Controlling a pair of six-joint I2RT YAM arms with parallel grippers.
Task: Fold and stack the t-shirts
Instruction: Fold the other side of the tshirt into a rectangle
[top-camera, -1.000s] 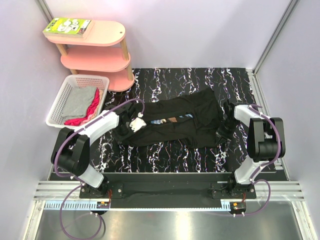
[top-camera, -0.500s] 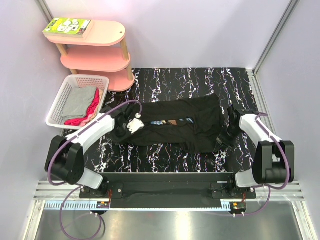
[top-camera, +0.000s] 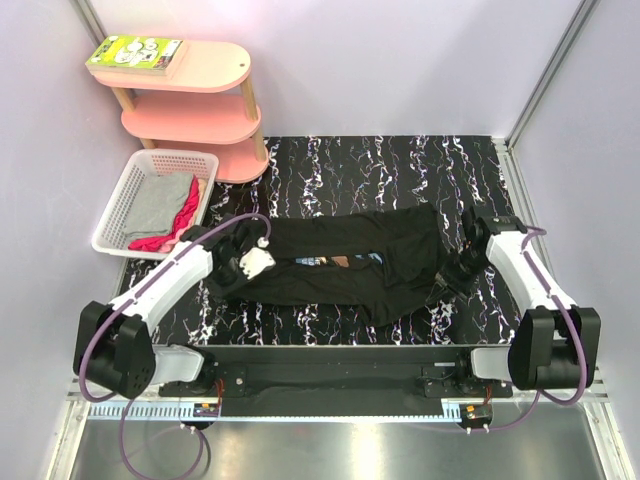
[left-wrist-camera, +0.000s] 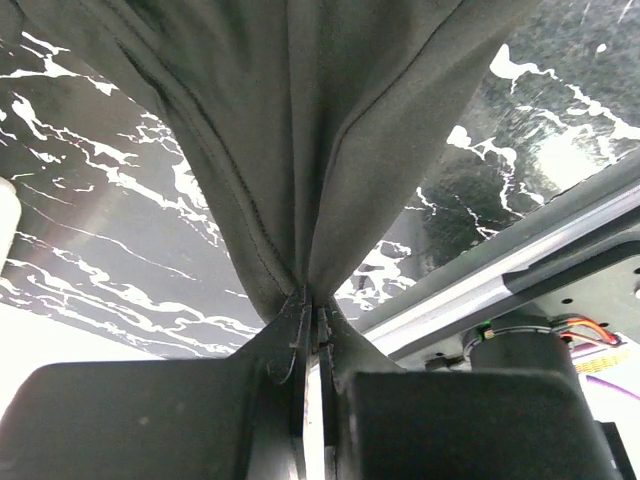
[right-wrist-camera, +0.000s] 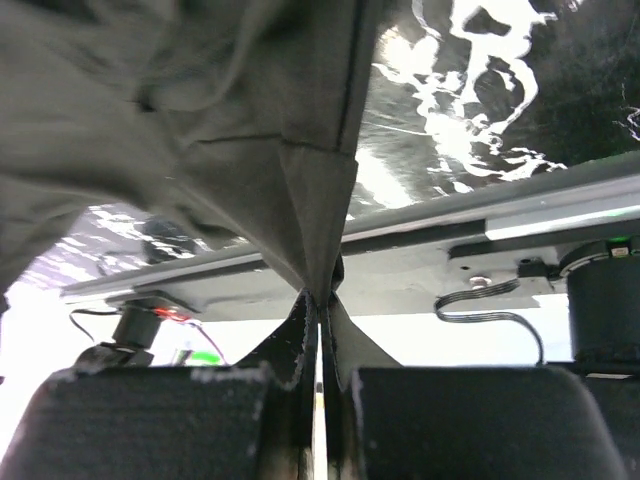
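The large black cloth t-shirt with blue, white and orange chest print lies stretched on the black marbled table, long axis running 9 to 3 o'clock. The left gripper pinches its 9 o'clock edge; the right gripper pinches its 3 o'clock edge. Each arm has its own end, so the coming fold likely carries both ends along 12–6 o'clock together

Lilac walls; pink shelf; marbled blk tabletop
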